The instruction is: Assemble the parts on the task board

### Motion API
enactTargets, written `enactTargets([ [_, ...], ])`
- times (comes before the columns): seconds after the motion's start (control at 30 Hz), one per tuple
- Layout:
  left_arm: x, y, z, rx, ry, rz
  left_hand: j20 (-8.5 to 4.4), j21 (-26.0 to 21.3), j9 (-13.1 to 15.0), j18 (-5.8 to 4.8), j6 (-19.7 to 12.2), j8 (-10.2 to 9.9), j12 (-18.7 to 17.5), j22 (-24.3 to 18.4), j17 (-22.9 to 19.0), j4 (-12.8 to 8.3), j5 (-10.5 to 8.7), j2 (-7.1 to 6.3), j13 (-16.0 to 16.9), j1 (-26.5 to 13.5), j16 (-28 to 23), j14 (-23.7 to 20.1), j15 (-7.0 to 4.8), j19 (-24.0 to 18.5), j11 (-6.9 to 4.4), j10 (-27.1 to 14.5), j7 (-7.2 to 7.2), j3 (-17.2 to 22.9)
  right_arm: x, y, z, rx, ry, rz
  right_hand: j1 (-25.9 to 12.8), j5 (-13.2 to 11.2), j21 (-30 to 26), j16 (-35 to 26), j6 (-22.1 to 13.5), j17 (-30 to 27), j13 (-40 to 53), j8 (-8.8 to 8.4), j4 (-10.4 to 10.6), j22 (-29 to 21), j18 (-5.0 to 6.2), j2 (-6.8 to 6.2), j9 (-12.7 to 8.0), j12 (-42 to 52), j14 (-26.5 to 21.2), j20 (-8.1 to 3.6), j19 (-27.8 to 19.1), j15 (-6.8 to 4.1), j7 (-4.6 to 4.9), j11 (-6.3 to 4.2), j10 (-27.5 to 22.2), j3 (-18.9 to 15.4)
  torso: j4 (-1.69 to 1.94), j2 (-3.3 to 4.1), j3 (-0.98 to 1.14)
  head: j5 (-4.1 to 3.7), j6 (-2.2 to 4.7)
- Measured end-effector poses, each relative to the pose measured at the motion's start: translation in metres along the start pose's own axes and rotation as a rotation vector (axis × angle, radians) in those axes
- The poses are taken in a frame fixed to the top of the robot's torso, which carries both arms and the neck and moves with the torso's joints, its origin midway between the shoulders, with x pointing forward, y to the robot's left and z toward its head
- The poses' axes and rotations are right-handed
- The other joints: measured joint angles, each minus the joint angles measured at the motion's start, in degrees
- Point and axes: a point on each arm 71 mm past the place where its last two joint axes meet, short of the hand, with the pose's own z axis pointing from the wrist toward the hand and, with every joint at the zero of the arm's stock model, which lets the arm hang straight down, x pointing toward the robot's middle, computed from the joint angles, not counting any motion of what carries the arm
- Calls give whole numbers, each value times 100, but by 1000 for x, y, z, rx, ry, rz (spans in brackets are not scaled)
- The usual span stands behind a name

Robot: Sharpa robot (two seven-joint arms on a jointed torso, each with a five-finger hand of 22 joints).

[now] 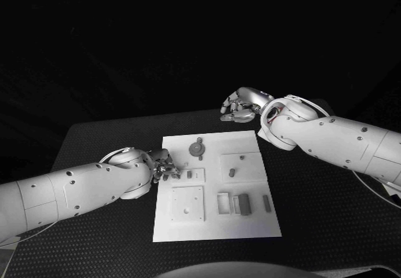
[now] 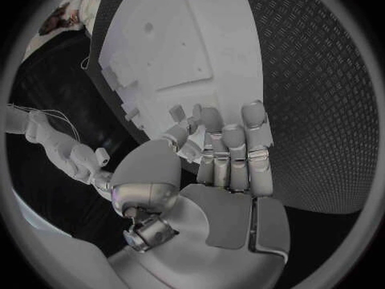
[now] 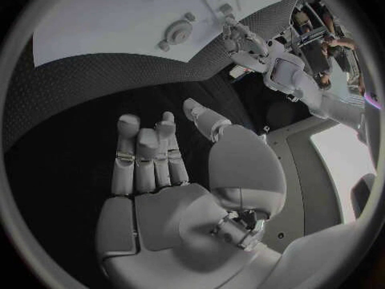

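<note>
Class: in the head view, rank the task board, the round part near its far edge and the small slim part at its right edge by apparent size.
1. Task board
2. Round part
3. Slim part

The black textured table lies bare along the far side and to the right of the white rectangular task board, giving open room for passage there. The left silver many-fingered hand sits at the board's left edge, blocking approach from that side. The right silver hand hangs over the table just beyond the board's far right corner. On the board, a round grey disc part and small upright grey blocks stand proud, perhaps low obstacles.
</note>
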Motion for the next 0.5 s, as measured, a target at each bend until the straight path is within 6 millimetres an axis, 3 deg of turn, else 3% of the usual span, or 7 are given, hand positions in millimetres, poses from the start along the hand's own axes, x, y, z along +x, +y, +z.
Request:
enactTargets([
  [0.5,0,0,0,3,-7,3,1,0,-5,0,18,0,0,0,0,-4,-23,-22,-1,22,-5,22,1,0,10,10,19,-4,0,0,0,-1,0,0,0,0,0,0,-5,0,1,0,0,0,0,0,0,0,0,0,0,0,5,0,0,0,-2,-2,0,-3,4],
])
